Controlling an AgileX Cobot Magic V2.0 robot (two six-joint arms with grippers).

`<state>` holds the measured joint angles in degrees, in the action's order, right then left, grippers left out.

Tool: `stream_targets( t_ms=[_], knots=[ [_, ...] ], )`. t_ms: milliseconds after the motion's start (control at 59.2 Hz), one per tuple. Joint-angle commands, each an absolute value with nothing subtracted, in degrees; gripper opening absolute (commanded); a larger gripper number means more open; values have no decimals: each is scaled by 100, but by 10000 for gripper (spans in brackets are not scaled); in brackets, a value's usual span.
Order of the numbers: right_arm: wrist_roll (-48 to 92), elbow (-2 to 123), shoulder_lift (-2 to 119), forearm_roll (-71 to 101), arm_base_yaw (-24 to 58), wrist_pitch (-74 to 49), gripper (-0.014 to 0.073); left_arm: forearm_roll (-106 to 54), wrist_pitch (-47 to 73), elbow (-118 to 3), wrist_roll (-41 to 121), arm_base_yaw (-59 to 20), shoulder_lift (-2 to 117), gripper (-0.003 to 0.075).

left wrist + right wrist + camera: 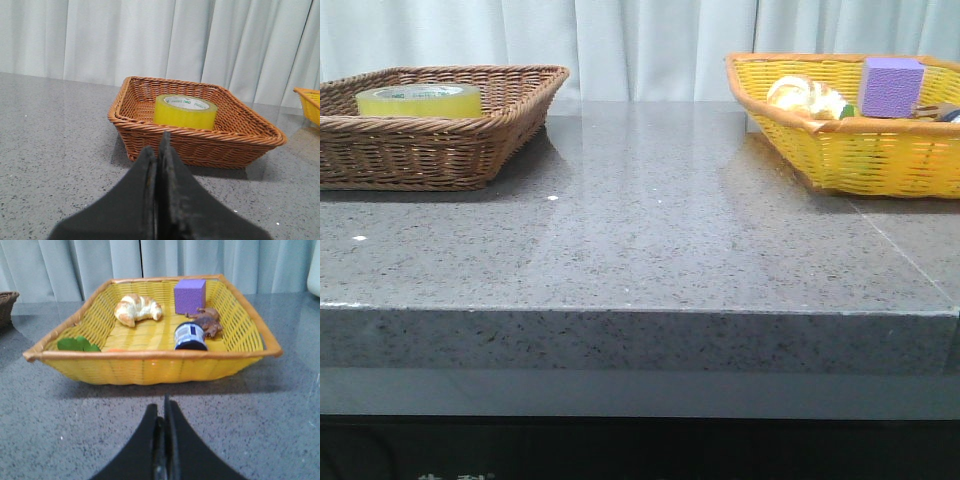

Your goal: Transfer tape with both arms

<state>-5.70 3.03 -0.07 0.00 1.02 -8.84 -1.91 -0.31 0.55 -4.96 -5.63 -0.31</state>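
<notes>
Tape, a yellow roll with a white core rim, lies flat inside the brown wicker basket at the left end of the grey stone table, untouched by either arm. Facing that basket, the left gripper has its fingers pressed together on nothing. The right gripper is likewise closed and empty, facing the yellow basket that holds a croissant, a purple block and a small blue jar.

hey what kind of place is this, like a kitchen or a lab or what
Probably a staged robot test bench, not a real kitchen. A bare grey speckled stone counter stands against plain white curtains, and two wicker baskets hold props: the tape in the brown basket, a purple block and a croissant in the yellow one.
</notes>
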Motion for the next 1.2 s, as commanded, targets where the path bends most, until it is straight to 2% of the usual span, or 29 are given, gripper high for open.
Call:
stream_targets(
  t_ms=[0, 203, 574, 777, 1183],
  knots=[
    [-578, 186, -77, 0, 64, -39, -69, -194, -502, 268, -559, -611, -140, -20],
    [-578, -7, -214, 0, 56, 409, -69, -194, -502, 268, -559, -611, -140, -20],
    [-573, -7, -220, 0, 56, 404, -69, -194, -502, 268, -559, -611, -140, -20],
    [125, -12, -220, 269, 56, 368, -69, -194, -502, 268, -559, -611, -140, -20],
    [113, -12, -220, 326, 56, 383, -69, -194, -502, 268, -559, -611, -140, -20]
  ],
)
